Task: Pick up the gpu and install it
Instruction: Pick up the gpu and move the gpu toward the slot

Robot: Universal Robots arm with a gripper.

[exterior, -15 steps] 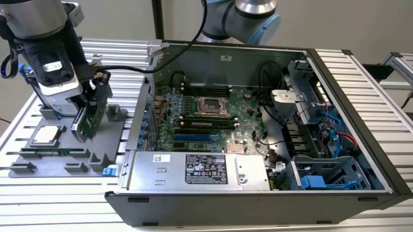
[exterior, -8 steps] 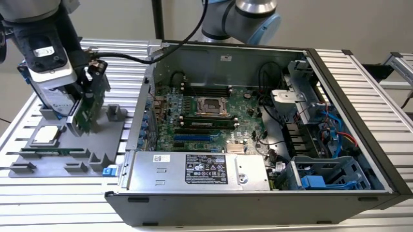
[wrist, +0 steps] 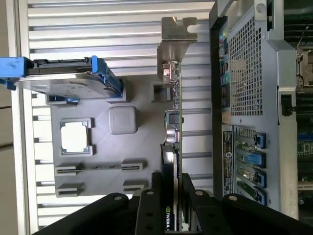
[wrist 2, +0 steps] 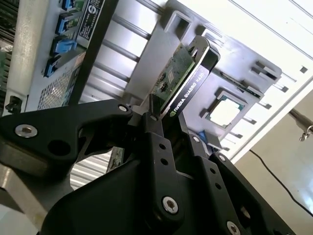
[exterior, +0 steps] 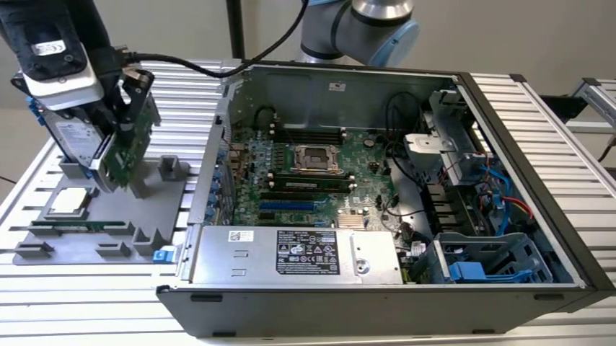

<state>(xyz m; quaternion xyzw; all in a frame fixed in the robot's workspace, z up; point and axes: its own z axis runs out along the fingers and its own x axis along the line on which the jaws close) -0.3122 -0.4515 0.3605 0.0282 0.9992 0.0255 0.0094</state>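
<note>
The gpu (exterior: 128,148) is a green card with a black cooler and a silver end bracket (wrist: 175,36). It stands on edge over the grey parts tray (exterior: 154,216) at the exterior view's left. My gripper (exterior: 133,97) is shut on the card's top edge. In both wrist views its black fingers (wrist: 146,196) press on the two faces of the gpu (wrist: 172,127), which also shows edge-on past the gripper (wrist 2: 164,122). The tray's slot (wrist: 159,90) beside the card looks vacant.
A silver hard drive with a blue frame (exterior: 75,137) stands close beside the card. A processor chip (exterior: 69,202) and a memory stick (exterior: 77,225) lie in the tray. The open computer case (exterior: 520,144) sits to the exterior view's right, with its motherboard (exterior: 308,166) and blue slots (exterior: 288,205) showing.
</note>
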